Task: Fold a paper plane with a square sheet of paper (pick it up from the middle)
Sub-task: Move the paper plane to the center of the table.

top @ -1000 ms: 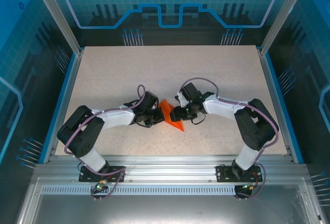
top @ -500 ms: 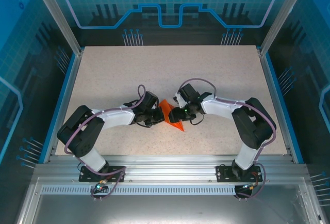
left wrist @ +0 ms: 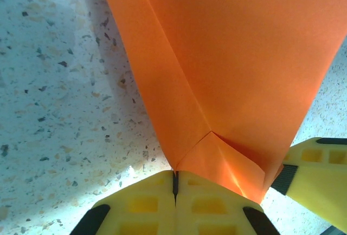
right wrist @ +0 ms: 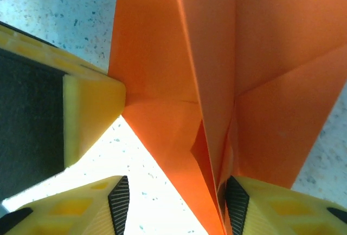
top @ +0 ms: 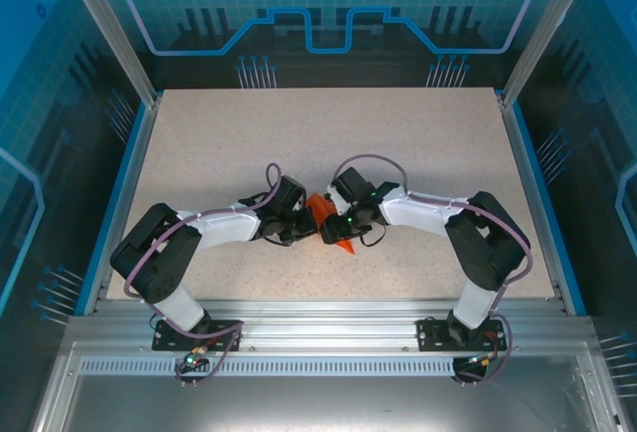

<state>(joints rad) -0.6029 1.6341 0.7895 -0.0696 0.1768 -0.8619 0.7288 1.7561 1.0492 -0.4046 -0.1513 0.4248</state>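
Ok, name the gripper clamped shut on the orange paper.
The left gripper: its fingers meet on the paper, while the right gripper has its fingers apart.

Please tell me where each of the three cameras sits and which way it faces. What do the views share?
Top: above and behind the arms, facing down at the table; the left arm and right arm meet at the orange paper.
Left wrist: on the left arm, facing the orange paper closely; left jaws shut on its folded tip.
Right wrist: on the right arm, facing the orange paper; right jaws open around a fold.
Shared: both wrist views show the same paper.
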